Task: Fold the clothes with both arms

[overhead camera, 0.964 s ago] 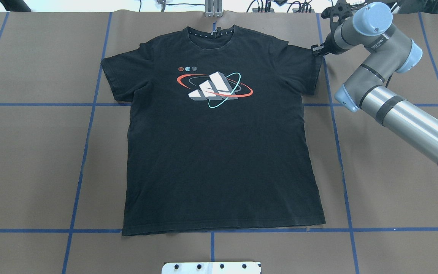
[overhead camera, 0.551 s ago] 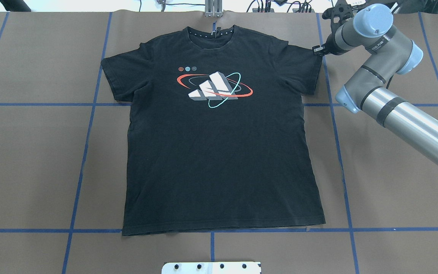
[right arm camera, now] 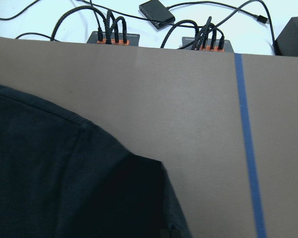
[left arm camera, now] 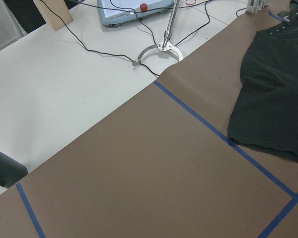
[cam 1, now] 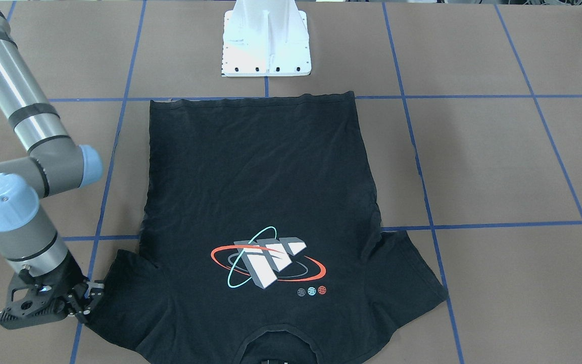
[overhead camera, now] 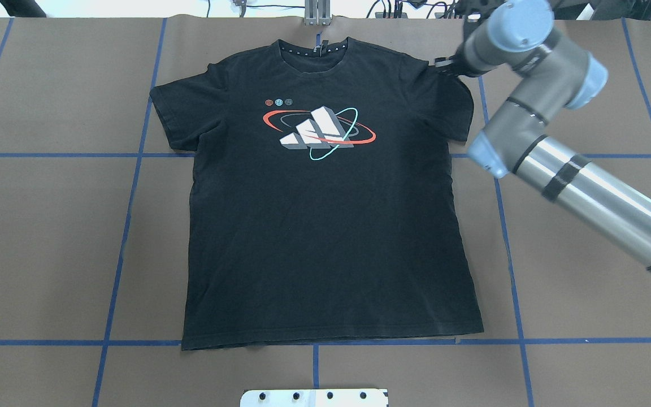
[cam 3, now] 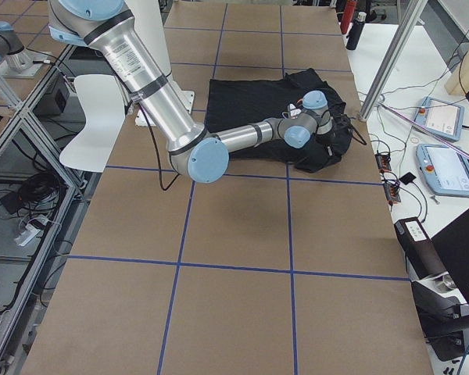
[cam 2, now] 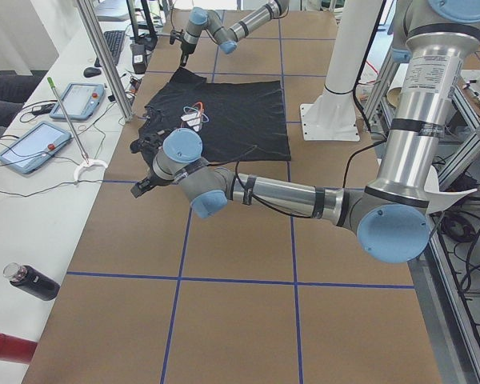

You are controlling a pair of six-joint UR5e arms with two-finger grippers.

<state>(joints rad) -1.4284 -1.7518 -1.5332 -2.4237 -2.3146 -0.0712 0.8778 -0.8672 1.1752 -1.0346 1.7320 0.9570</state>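
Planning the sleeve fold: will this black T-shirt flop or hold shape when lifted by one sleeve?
Likely floppy: the black short-sleeved T-shirt lies flat with soft wrinkles. Its sleeve buckles beside the right gripper, so expect sagging. Probably light: thin fabric.

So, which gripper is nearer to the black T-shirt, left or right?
Right. The right gripper is at a sleeve edge of the T-shirt; the left gripper hangs over the bare table, apart from the other sleeve.

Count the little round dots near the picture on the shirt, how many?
3. They sit in a row on the black T-shirt, beside the block graphic: a red dot, a blue dot, a grey dot. None seem hidden.
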